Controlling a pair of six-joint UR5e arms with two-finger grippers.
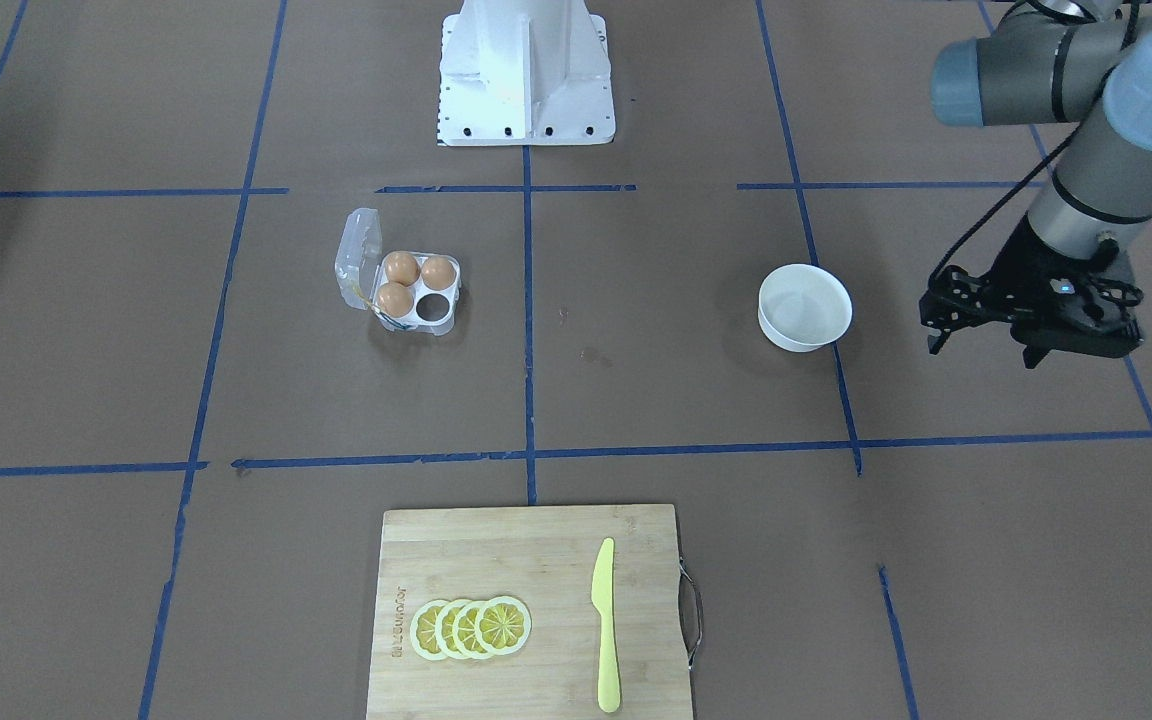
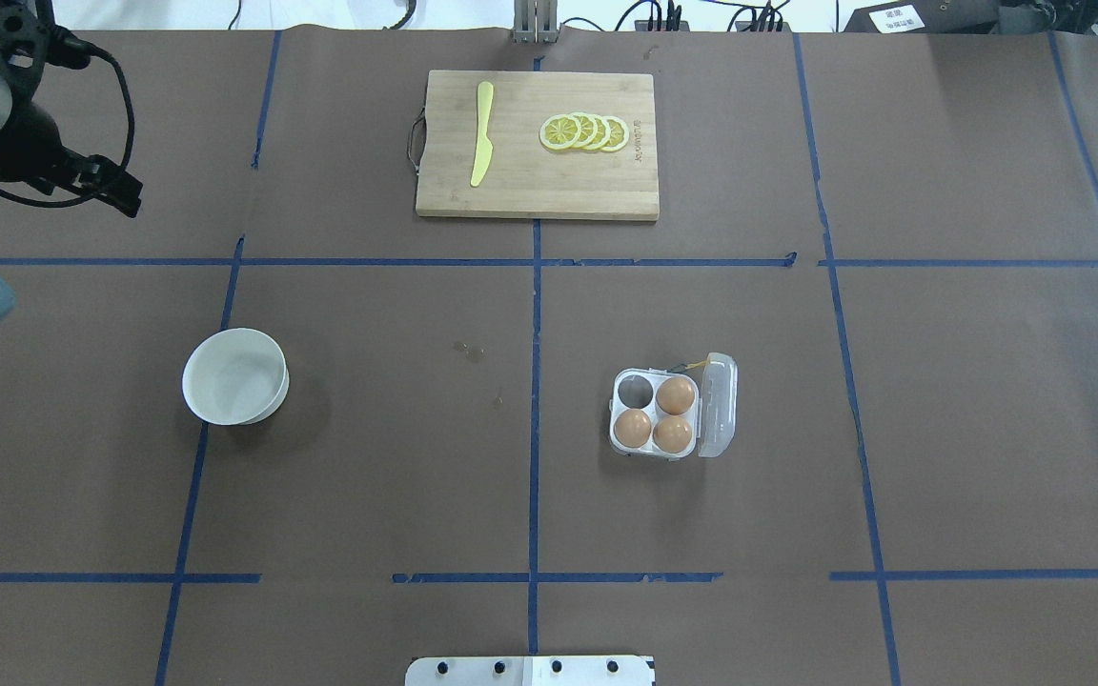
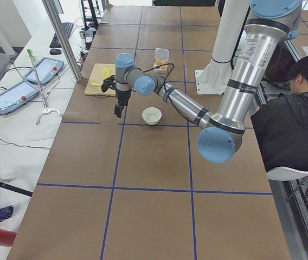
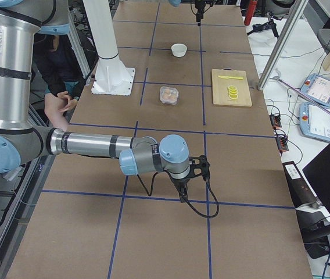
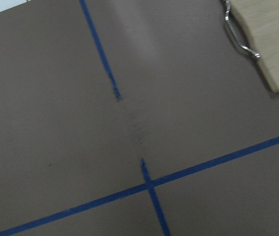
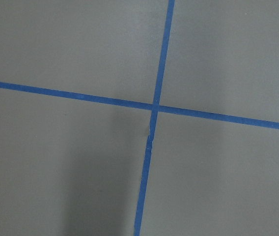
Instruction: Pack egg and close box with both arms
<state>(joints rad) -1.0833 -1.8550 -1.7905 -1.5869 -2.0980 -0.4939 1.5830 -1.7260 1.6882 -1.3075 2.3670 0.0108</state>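
Note:
The clear box sits on the brown table with its lid swung open; it also shows in the overhead view. Three orange-brown eggs fill three cells, and one cell is empty. My left gripper hangs above the table beyond the white bowl, far from the box; its fingers look spread and empty. My right gripper shows only in the exterior right view, low over bare table far from the box; it is open and empty.
The white bowl looks empty. A wooden cutting board holds lemon slices and a yellow knife. The white pedestal stands at the robot's side. Blue tape lines cross the table. A person sits beside the table.

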